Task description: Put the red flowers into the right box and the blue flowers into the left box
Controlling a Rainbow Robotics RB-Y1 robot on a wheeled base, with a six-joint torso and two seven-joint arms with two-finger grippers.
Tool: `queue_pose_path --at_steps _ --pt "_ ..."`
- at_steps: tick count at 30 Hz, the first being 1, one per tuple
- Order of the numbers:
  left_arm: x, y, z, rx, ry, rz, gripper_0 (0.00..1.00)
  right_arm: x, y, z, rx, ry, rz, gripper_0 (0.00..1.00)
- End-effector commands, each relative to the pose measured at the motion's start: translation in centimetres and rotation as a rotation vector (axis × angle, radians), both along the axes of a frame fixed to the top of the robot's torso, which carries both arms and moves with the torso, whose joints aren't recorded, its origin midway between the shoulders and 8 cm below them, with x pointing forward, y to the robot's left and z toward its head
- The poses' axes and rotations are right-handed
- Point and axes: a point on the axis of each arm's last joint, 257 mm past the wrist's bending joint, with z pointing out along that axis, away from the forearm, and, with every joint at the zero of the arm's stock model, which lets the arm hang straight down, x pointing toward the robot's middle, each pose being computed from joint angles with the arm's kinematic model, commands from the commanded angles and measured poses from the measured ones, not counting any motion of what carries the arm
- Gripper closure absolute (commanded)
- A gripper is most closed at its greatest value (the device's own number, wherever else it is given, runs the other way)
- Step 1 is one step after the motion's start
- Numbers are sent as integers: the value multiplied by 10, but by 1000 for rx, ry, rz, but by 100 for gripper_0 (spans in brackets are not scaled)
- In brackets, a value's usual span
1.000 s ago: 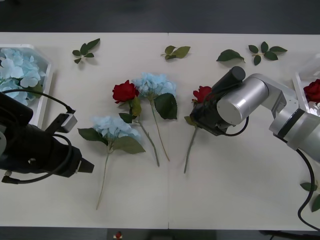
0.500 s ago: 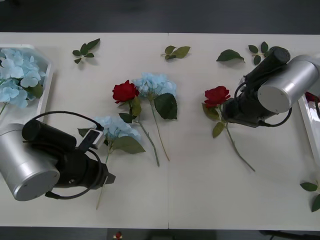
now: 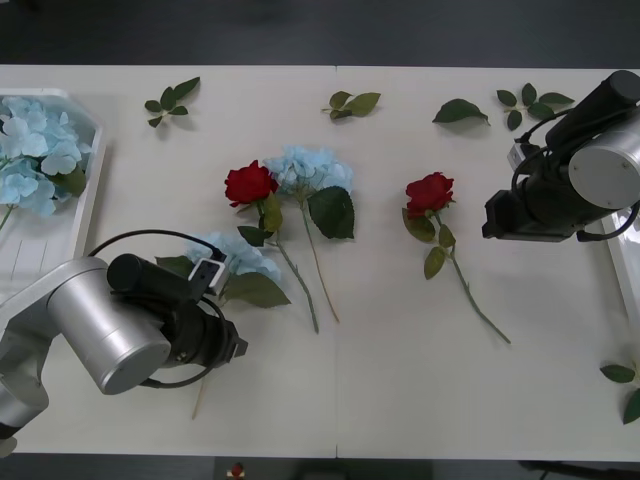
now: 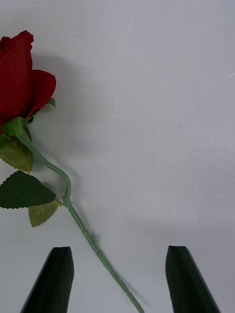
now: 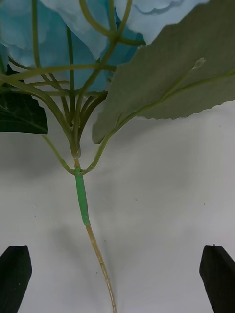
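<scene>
One red rose (image 3: 430, 190) lies free on the table right of centre, and its stem (image 4: 73, 215) lies below and to the left of my open right gripper (image 4: 117, 254). That gripper (image 3: 490, 218) hovers just right of the bloom, holding nothing. A second red rose (image 3: 249, 183) and a blue hydrangea (image 3: 305, 170) lie at centre. My left gripper (image 3: 232, 350) is open over the stem (image 5: 82, 200) of another blue hydrangea (image 3: 235, 255), fingers (image 5: 14, 274) wide on either side. The left box (image 3: 95, 190) holds blue flowers (image 3: 35, 150). The right box (image 3: 627, 280) shows at the right edge.
Loose green leaf sprigs lie along the far side of the table (image 3: 170, 98) (image 3: 352, 102) (image 3: 460, 110) (image 3: 530, 100), with another at the near right corner (image 3: 625, 385). The near middle of the table is bare.
My right gripper carried the rose to the right, let it go, and drew back to the right. My left arm swung in over the near hydrangea's stem.
</scene>
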Motion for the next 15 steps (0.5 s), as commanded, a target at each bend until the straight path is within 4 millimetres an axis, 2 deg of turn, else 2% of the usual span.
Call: queue_pose_path --at_steps 1,8,15 --pt "15 -7 5 0 -23 14 0 14 13 21 -34 -62 149 0" --pt "16 -6 -1 15 -8 27 3 23 23 28 -63 -125 292 0" --pt "15 0 -3 34 0 30 35 30 31 40 -97 -180 436 0"
